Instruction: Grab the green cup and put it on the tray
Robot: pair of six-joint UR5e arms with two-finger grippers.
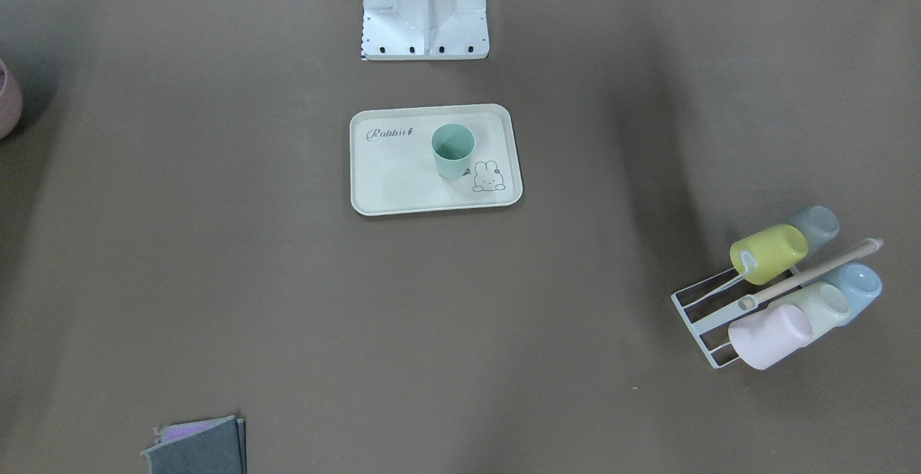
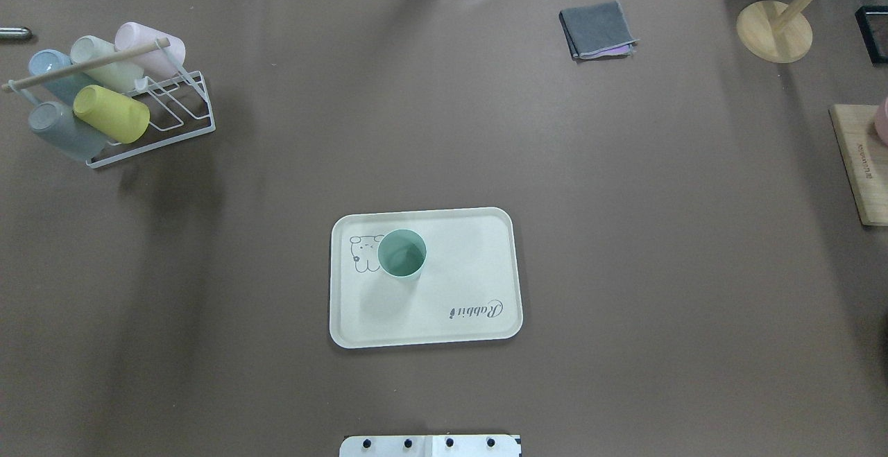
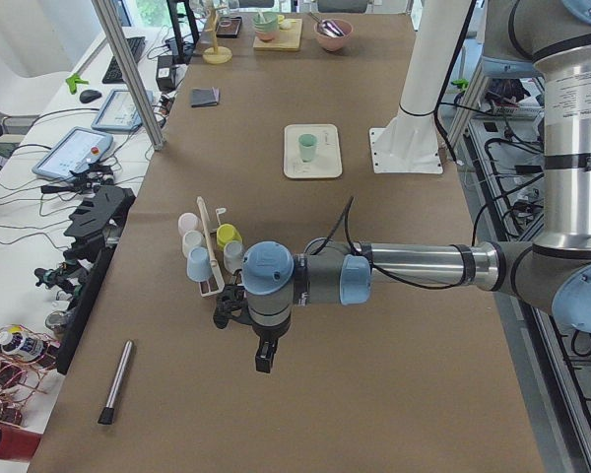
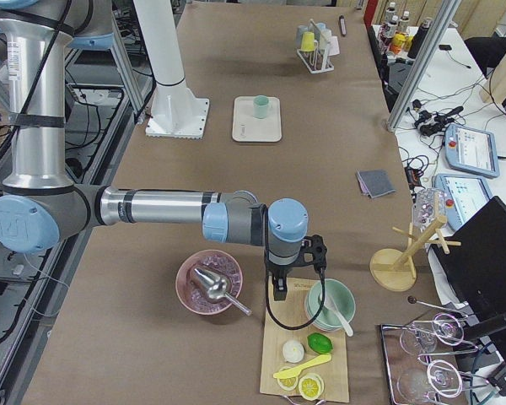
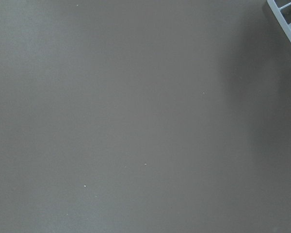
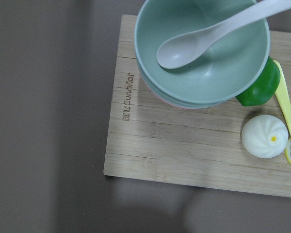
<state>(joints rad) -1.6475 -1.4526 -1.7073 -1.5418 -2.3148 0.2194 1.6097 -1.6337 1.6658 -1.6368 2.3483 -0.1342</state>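
Green cup (image 1: pixel 453 152) upright on tray (image 1: pixel 403 190), well away from both tools. Left tool (image 3: pixel 264 363), right tool (image 4: pixel 279 293) seen small, from side only; wide or narrow, cannot tell.

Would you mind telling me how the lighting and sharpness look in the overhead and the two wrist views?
Overhead exterior: even, soft light; the green cup is sharp and throws a faint shadow onto the tray. Left wrist-mounted: almost featureless table, darker toward the right edge by the rack corner. Right wrist-mounted: crisp, the wooden board lettering legible, no strong glare.
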